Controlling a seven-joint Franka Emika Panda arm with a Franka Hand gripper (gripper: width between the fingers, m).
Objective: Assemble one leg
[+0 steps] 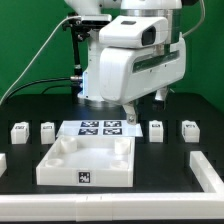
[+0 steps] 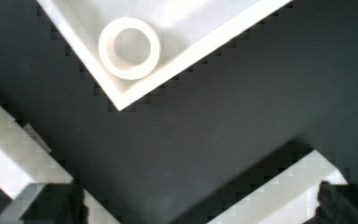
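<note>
Several small white legs with black tags stand in a row on the black table: two at the exterior view's left (image 1: pixel 18 128) (image 1: pixel 47 128) and two at its right (image 1: pixel 156 128) (image 1: pixel 189 128). The large white tray (image 1: pixel 60 168) lies at the front middle. My gripper (image 1: pixel 130 117) hangs above the table to the right of the tray, left of the nearest right-hand leg. In the wrist view the gripper (image 2: pixel 194 208) is open and empty, its dark fingertips (image 2: pixel 44 205) wide apart. A tray corner with a round socket (image 2: pixel 130 50) shows there. No leg shows in the wrist view.
The marker board (image 1: pixel 100 128) lies behind the tray. White bars lie at the table's front right (image 1: pixel 207 170) and front left (image 1: pixel 3 161). White strips (image 2: pixel 279 188) cross the wrist view near the fingertips. A green wall and cables are behind the arm.
</note>
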